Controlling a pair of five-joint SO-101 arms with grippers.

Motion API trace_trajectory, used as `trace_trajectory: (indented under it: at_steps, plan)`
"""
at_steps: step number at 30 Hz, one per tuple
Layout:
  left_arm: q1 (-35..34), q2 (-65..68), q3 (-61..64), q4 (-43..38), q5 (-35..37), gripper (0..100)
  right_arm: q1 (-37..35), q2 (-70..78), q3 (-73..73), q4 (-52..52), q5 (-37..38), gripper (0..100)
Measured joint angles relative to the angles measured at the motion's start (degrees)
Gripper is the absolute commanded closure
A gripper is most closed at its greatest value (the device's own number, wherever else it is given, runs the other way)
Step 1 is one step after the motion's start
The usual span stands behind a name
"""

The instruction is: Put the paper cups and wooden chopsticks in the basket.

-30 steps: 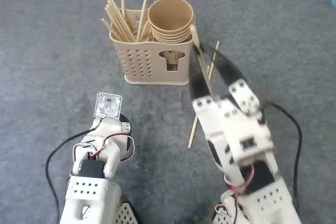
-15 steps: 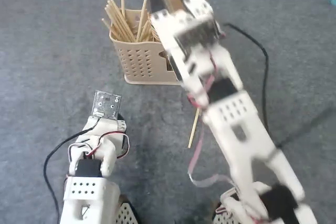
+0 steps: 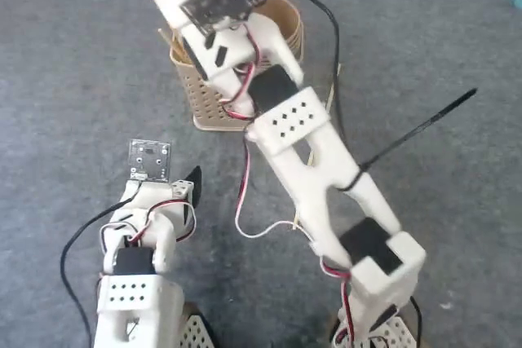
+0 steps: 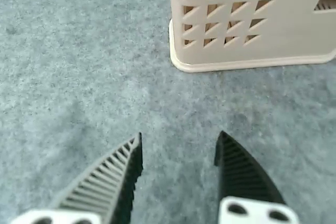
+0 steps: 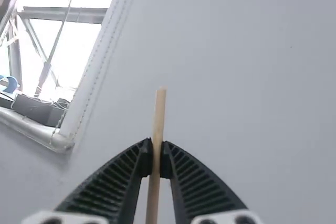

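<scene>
One wooden chopstick (image 5: 158,114) sits clamped in your right gripper (image 5: 156,155), which has swung up over the basket (image 3: 193,94) at upper centre. Your left gripper (image 4: 178,153) idles, fingers apart. A release looks due next.

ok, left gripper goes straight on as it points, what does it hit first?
Likely the grey mat, just short of the basket; depth is unclear. The left gripper is open and tilted down.

Grey carpet (image 4: 79,51) lies below the left jaws. Past the right jaws, a pale wall (image 5: 247,51) and a window (image 5: 58,40).
</scene>
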Motion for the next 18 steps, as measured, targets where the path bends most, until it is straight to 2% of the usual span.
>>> trace_trajectory:
  at_steps: [9, 15, 18]
  plan:
    - [-0.18, 0.00, 0.00, 0.00, 0.44, 78, -0.18, 14.33, -19.87, -0.79, -2.99, 99.2]
    - [-0.18, 0.00, 0.00, 0.00, 0.44, 78, -0.18, 22.33, -25.32, -1.49, -3.60, 98.9]
    - [-0.18, 0.00, 0.00, 0.00, 0.44, 78, 0.00, 25.58, -26.55, -1.49, -3.60, 92.4]
